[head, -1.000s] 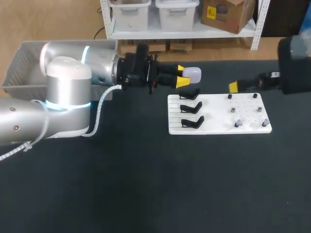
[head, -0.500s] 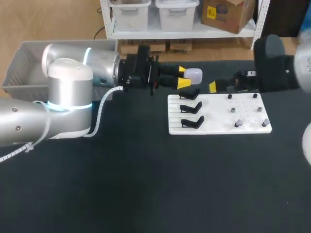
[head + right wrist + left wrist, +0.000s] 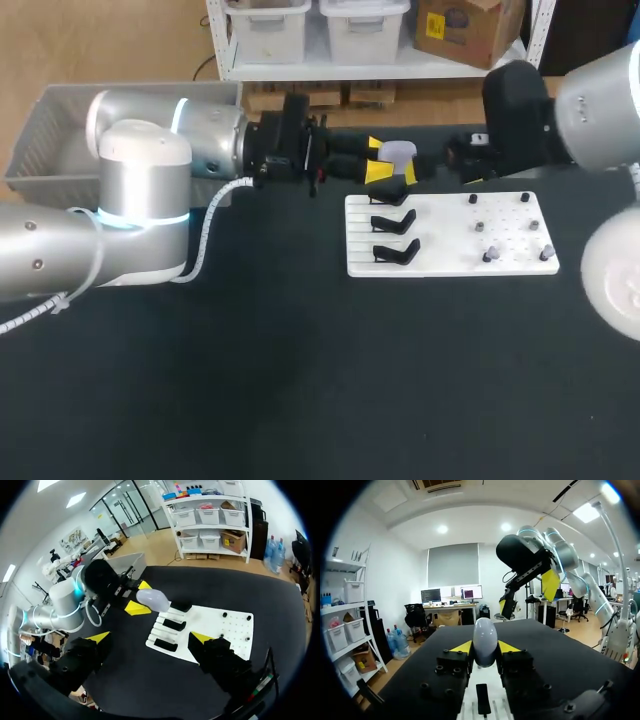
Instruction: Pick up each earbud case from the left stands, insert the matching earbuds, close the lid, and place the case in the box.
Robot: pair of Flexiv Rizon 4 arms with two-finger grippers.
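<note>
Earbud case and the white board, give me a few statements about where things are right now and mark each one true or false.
1. The left jaws are shut on the earbud case. True.
2. The earbud case lies in the grey box. False: it is held in the air by the left jaws, near the far end of the white board.
3. All three black stands on the white board are bare. True.
4. The right jaws grip an earbud. False: they are open and hold nothing.
</note>
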